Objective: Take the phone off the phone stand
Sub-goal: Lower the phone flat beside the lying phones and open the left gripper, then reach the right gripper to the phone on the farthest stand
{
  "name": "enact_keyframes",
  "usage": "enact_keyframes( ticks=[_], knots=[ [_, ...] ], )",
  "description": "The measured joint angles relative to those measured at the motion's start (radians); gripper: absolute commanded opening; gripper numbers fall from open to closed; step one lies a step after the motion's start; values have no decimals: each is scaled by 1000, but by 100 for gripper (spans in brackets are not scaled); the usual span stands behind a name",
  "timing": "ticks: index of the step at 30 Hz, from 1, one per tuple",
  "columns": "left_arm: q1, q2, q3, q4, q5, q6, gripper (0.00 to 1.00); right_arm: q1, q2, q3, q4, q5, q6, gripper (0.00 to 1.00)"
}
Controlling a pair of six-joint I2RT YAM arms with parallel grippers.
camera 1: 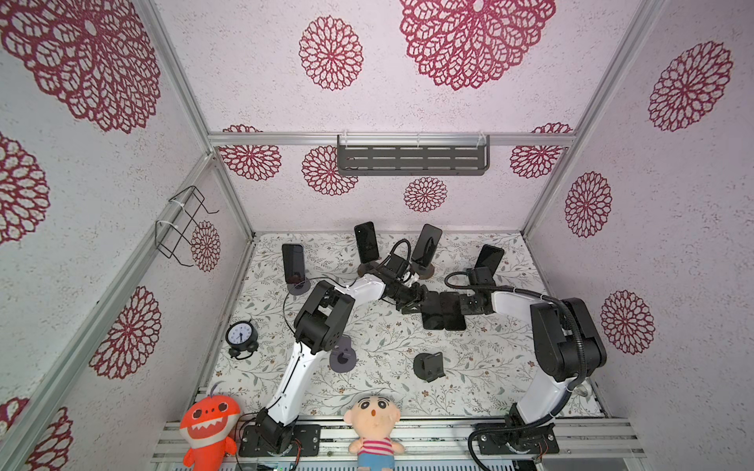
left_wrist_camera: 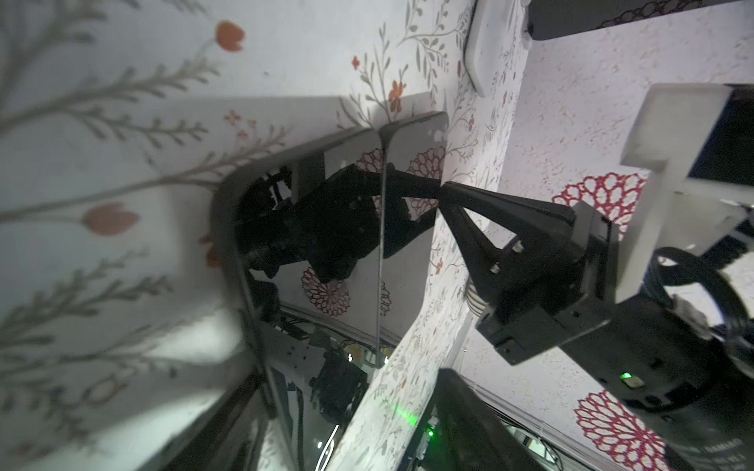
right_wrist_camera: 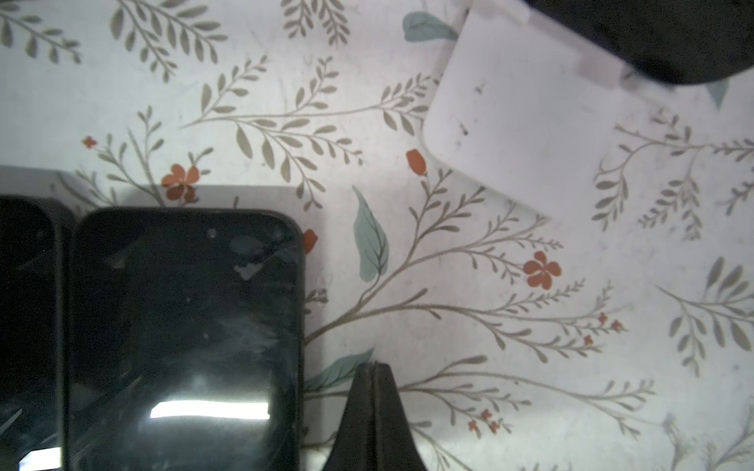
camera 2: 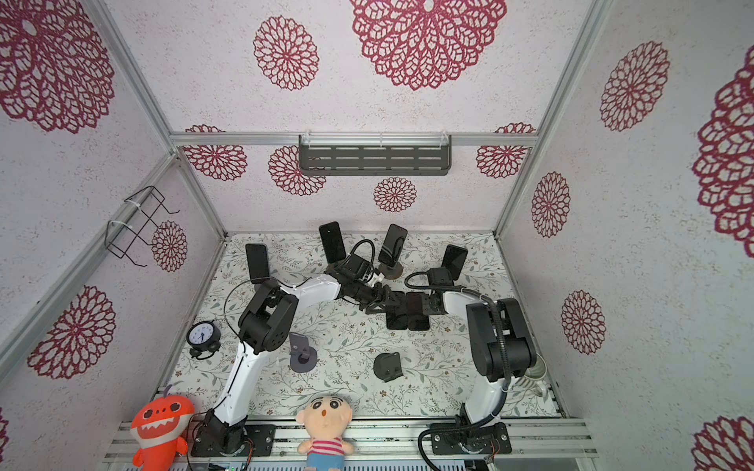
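Jaws spread and empty, our left gripper (camera 1: pixel 420 301) hangs beyond the empty black phone stand (camera 1: pixel 428 366), slightly to its left. Straight beyond that stand the phone (camera 1: pixel 433 314) lies flat on the tablecloth (camera 1: pixel 379 338), close beside a second phone (camera 1: pixel 453 314). We judge it stiff, slick, light and crackable; grip the long edges. Beyond the stand and to its right, our right gripper (right_wrist_camera: pixel 372 365) sits pinched shut, empty. Open cloth lies toward the stand.
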Motion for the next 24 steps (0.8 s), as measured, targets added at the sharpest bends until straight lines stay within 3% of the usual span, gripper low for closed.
enact_keyframes(
  ticks=[12,21,24],
  knots=[
    [1,-43,1,-111,-77,63,82,0,-2,9,-10,-15,24,11],
    [1,-82,-11,-167,-154,113,84,-48,-103,40,-79,-69,19,28],
    [1,-120,-29,-172,-178,130,85,-61,-185,59,-117,-96,16,40]
  ],
)
